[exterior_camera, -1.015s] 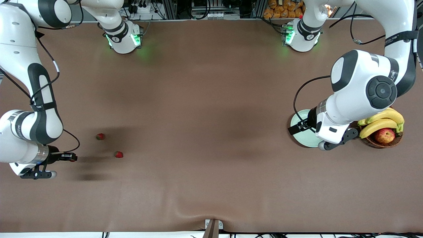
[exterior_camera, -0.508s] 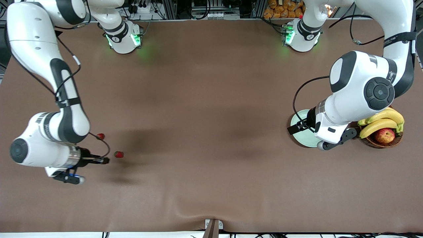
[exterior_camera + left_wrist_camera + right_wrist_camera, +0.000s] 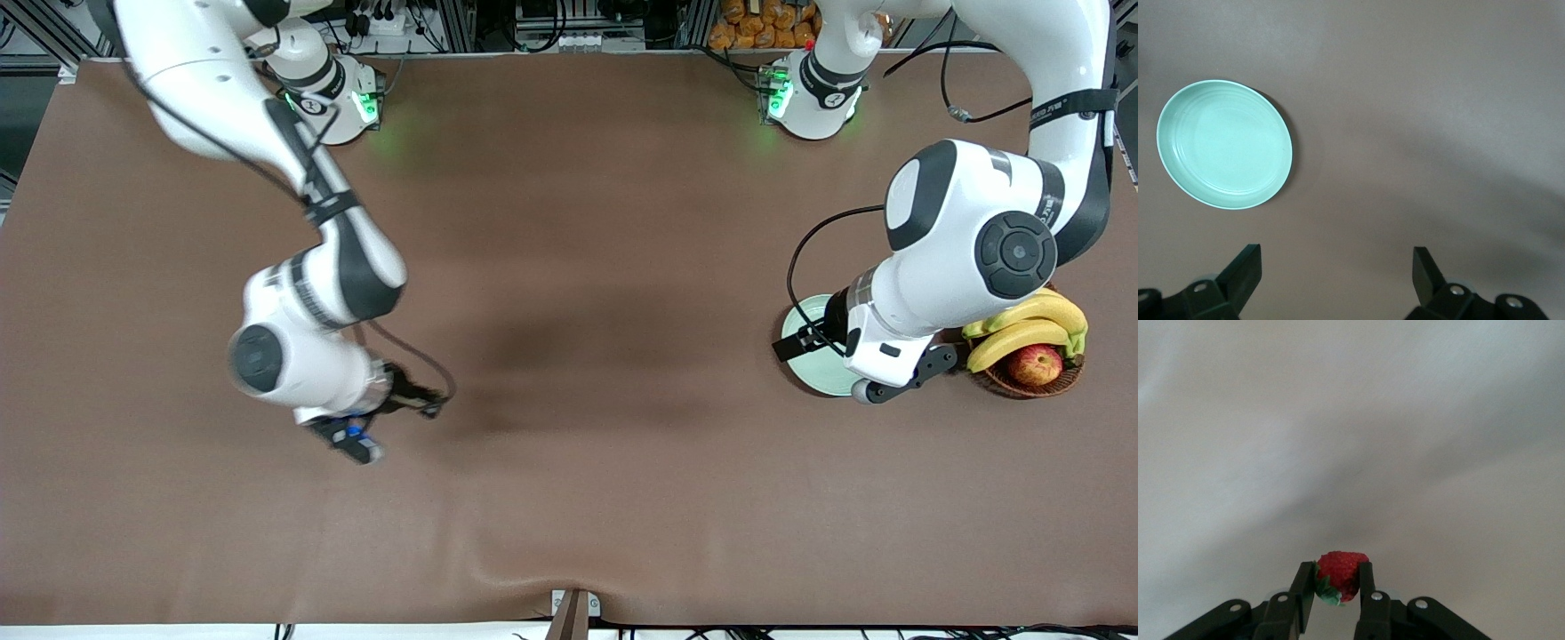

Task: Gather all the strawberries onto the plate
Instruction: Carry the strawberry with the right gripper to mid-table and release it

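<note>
Plate (image 3: 1225, 143) sits on the brown tabletop (image 3: 587, 267) at the left arm's end, nothing in it in the left wrist view. In the front view only part of its rim (image 3: 794, 327) shows; the left arm's wrist covers the rest. Just beside the plate, farther toward the left arm's end of the tabletop, a brown wicker basket (image 3: 1022, 384) holds yellow bananas (image 3: 1031, 324) and a red-yellow apple (image 3: 1036, 364).

Left gripper (image 3: 1337, 270) hangs over the tabletop next to the plate, fingers (image 3: 1245, 267) spread wide, nothing between them. Left arm comes from its base at the top of the front view, elbow bent, forearm angled down over the plate's edge; arm waits.

Right gripper (image 3: 1338, 587) is up over bare tabletop, toward the right arm's end but nearer the middle. Its fingers (image 3: 1366, 583) are clamped on a strawberry (image 3: 1340, 575), red body pinched between the pads, green leafy top poking out on one side. In the front view the right gripper (image 3: 425, 404) points toward the left arm's end; the berry itself isn't visible there. Right arm reaches from its base down across the tabletop, wrist bent sideways.

No other strawberries visible in the front view.
</note>
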Controlling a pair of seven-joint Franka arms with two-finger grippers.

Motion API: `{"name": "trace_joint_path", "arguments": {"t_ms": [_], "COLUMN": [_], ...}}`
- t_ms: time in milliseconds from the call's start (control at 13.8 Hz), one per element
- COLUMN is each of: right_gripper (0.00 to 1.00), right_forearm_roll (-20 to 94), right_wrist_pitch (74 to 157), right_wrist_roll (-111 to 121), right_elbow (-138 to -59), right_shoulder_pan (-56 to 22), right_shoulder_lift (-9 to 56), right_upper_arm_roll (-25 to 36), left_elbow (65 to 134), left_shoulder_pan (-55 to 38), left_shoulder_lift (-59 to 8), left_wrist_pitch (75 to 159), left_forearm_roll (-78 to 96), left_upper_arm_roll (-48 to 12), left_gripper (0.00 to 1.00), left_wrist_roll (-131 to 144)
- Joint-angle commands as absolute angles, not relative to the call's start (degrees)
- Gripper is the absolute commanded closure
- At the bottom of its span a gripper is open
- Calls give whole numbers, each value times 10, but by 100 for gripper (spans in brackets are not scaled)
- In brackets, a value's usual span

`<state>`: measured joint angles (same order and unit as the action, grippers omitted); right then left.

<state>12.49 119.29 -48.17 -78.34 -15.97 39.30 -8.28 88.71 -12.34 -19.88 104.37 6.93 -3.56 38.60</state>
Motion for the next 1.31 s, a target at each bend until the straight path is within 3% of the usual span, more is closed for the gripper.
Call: {"name": "trace_joint_path", "arguments": {"t_ms": [0, 580, 1015, 1233], "right_gripper": [100, 100, 100, 94], "right_forearm_roll": [140, 166, 163, 162], "right_wrist_pitch": [1239, 1467, 1496, 1517], "right_wrist_roll": [-577, -788, -809, -833], "right_elbow": [-784, -784, -762, -758], "right_shoulder_pan": [-200, -367, -438, -467], "right_shoulder_lift": [392, 455, 518, 533], "right_upper_arm_roll": [-92, -90, -86, -83], "left_elbow": [892, 896, 896, 901], "left_shoulder_pan": [-122, -126, -125, -125], "left_shoulder_lift": [-197, -197, -197, -197], "left_wrist_pitch": [1053, 1056, 1057, 1057], "left_forearm_roll": [70, 69, 69, 69], "left_upper_arm_roll": [-35, -35, -35, -35], "left_gripper": [0, 0, 0, 0], "left_wrist_roll": [394, 393, 392, 392]}}
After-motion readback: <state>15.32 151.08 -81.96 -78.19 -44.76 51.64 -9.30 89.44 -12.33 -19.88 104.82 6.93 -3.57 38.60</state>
